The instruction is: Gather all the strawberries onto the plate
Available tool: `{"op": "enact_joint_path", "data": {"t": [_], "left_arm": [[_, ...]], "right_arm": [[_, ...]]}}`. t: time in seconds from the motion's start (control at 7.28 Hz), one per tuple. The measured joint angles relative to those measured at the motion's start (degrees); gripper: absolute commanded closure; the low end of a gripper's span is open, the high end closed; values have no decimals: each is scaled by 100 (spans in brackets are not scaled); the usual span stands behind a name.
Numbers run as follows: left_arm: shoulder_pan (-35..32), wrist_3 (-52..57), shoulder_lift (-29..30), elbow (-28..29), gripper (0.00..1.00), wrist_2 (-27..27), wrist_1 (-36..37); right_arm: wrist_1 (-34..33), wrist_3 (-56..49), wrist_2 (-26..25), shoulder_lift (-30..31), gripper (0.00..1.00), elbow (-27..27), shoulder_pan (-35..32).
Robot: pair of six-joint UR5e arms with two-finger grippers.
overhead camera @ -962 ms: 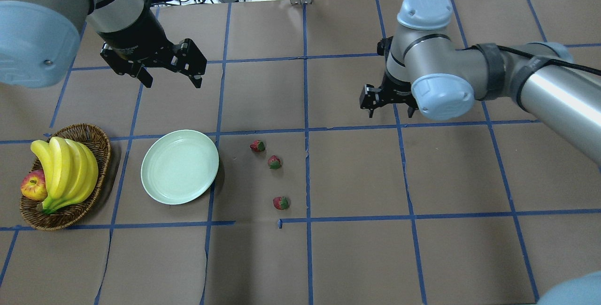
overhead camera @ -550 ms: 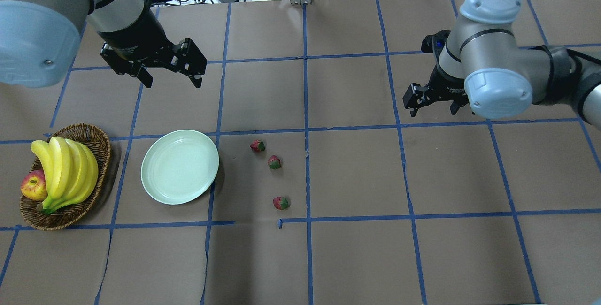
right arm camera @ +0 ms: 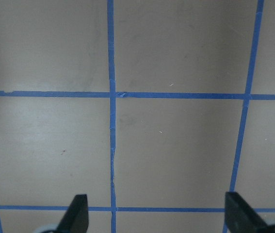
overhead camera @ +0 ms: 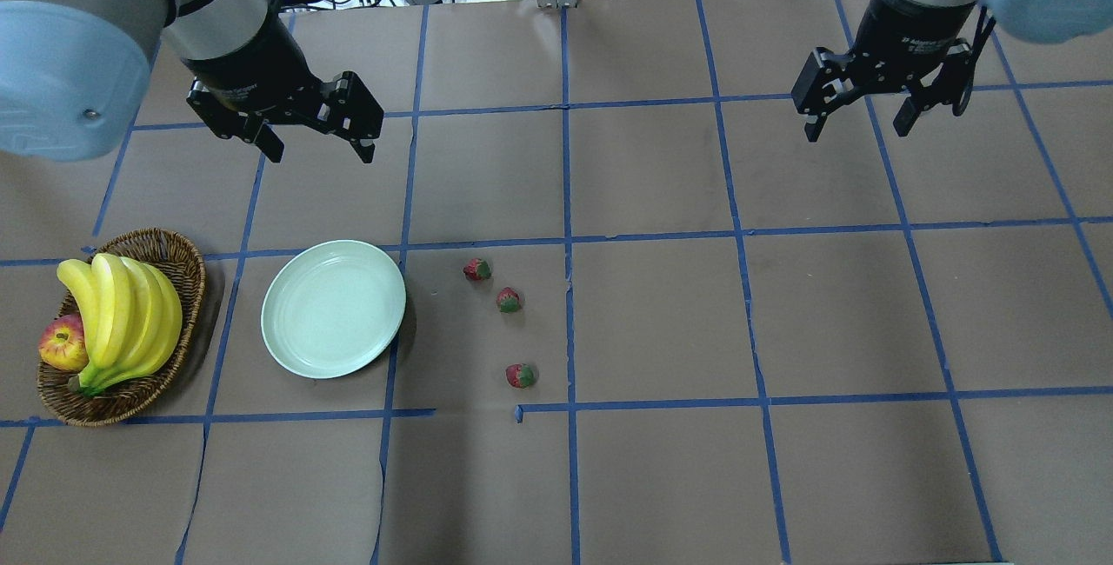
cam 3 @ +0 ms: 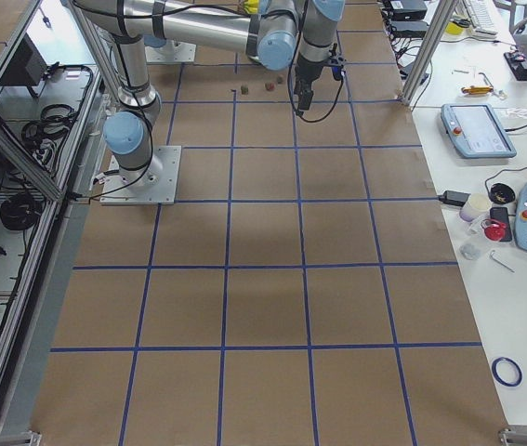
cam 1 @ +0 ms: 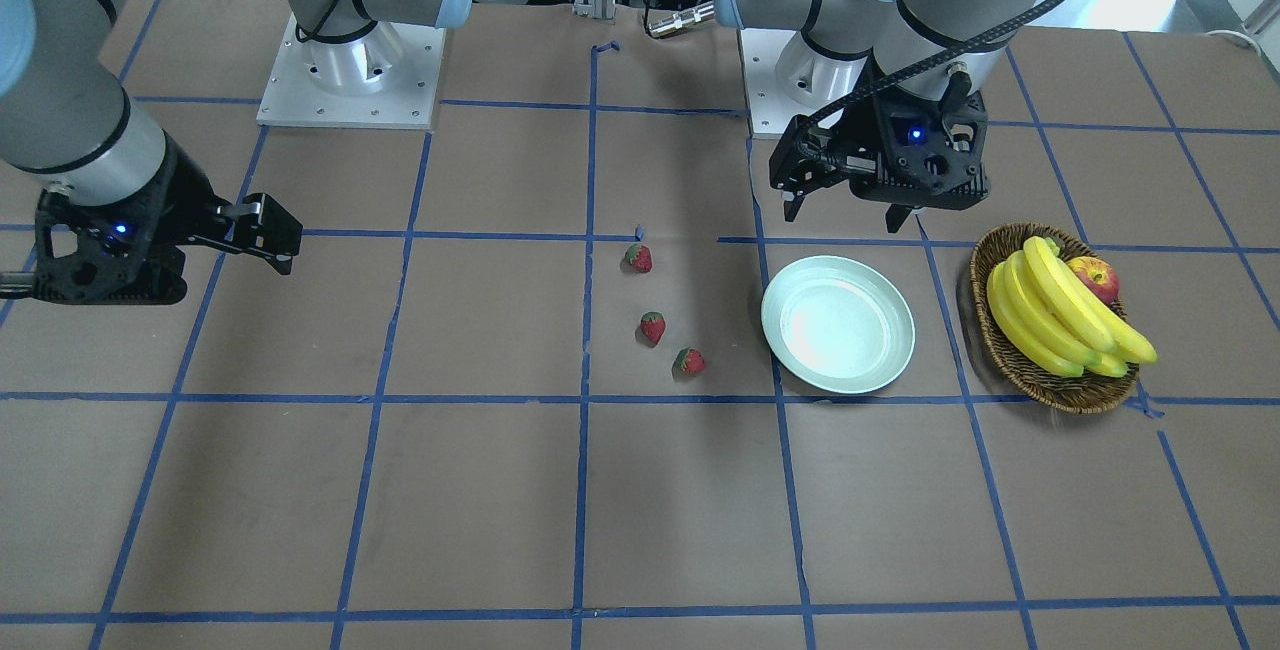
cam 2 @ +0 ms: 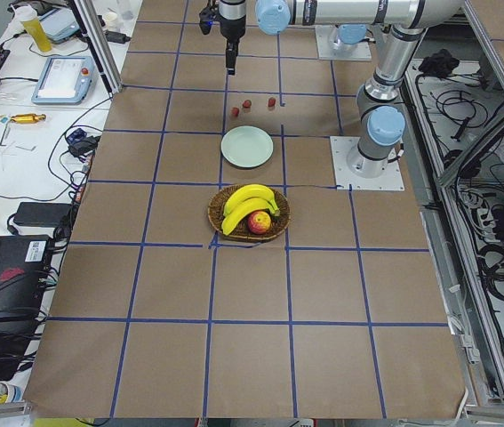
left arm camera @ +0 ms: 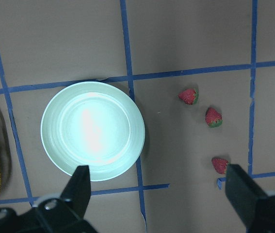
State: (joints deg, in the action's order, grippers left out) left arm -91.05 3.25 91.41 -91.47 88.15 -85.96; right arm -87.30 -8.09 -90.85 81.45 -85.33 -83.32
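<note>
Black left gripper point(overhead camera: 320, 146) hangs over the table, jaws spread wide, nothing between them. From its wrist camera I look straight down on the plate point(left arm camera: 92, 131), with all three strawberries point(left arm camera: 213, 117) off to one side on the paper. Right gripper point(overhead camera: 856, 126) is just as wide open, holding nothing, well over on its own side. Its camera gives me only brown paper point(right arm camera: 176, 145) and blue tape point(right arm camera: 111, 145).

Outward from the left gripper: the plate lies on the robot's side of it, on the paper cover. The strawberries are on the plate's right, none touching it. Two sit close together near the plate's far edge. The third strawberry point(overhead camera: 520, 375) lies apart from them, nearer the robot, just beside a short tape stub.

On the plate's left, near it but apart, I log a wicker basket point(overhead camera: 189, 269) with bananas point(overhead camera: 122, 322) and an apple point(overhead camera: 61, 346) tucked against their outer side.
</note>
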Motion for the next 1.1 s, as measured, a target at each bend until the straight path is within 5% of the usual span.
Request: {"op": "enact_joint_path", "data": {"t": [0.55,1.1], "left_arm": [[0,-4,7,-1,0,0,0],[0,-9,25,-2,0,-4,0]], "right_arm": [[251,-76,-3,344,0,211,-53],[71,-60,-23,641,0,-151,-355]]}}
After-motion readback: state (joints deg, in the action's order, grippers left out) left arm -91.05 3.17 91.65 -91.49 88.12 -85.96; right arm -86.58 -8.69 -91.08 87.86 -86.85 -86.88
